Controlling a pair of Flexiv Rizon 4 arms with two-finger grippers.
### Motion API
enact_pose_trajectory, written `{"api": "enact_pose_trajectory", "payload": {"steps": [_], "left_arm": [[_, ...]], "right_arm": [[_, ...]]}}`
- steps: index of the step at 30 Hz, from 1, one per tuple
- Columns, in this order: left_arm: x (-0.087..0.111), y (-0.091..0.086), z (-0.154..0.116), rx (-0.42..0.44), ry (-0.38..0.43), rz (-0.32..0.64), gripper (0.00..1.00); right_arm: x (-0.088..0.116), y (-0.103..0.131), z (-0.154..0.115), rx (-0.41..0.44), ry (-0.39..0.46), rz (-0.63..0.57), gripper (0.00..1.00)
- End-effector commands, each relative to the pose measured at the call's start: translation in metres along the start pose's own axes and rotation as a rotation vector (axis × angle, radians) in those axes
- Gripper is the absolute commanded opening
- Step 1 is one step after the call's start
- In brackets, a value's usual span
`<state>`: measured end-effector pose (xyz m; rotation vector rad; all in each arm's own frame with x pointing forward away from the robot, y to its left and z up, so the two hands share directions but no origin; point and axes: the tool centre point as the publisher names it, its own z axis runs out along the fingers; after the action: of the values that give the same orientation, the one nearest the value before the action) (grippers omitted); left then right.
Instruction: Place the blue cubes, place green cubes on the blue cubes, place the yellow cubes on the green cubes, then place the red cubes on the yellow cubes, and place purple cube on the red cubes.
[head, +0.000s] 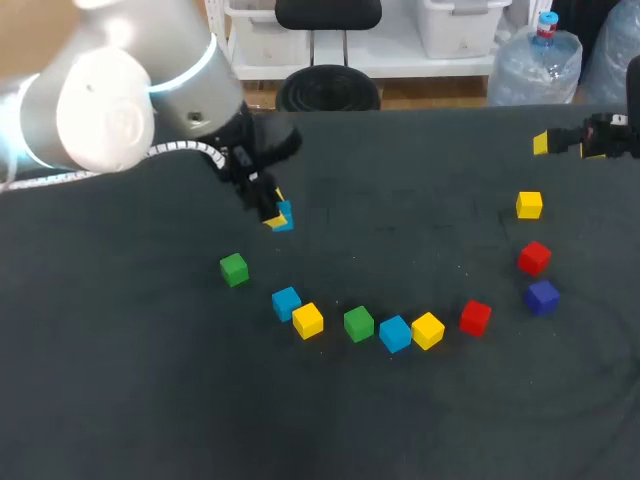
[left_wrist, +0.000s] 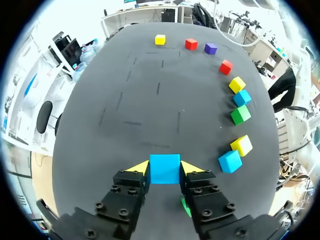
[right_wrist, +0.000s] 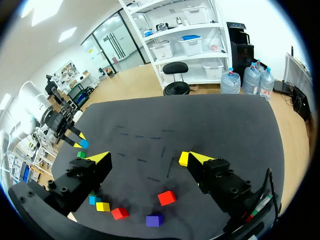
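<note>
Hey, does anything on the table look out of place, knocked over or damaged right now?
Nothing stands out. The left gripper is shut on a blue cube, the right gripper is open and empty, and the other cubes lie scattered singly on the table, none stacked, none visibly damaged.

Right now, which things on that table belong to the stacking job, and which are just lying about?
Part of the job: blue cube held in the left gripper; two other blue cubes; two green cubes; three yellow cubes; two red cubes; purple cube; the open right gripper.
Just lying about: only the dark table underneath them.
</note>
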<state>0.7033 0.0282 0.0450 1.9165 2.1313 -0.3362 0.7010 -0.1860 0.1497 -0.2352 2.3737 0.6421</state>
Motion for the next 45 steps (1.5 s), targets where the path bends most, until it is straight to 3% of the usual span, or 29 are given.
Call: {"api": "enact_pose_trajectory", "payload": {"steps": [1,13,45], "left_arm": [[-0.008,0.009,0.007,0.005,0.01,0.001,0.0],[-0.019,0.007,0.017,-0.004,0.009,0.046,0.0],[-0.049,-0.009,0.035,-0.036,-0.03,0.023,0.0]], "right_arm": [[0.0,0.001,0.0,0.005,-0.001,0.001,1.0],[0.0,0.001,0.0,0.005,-0.001,0.001,1.0],[0.0,0.001,0.0,0.005,-0.001,0.001,1.0]]}}
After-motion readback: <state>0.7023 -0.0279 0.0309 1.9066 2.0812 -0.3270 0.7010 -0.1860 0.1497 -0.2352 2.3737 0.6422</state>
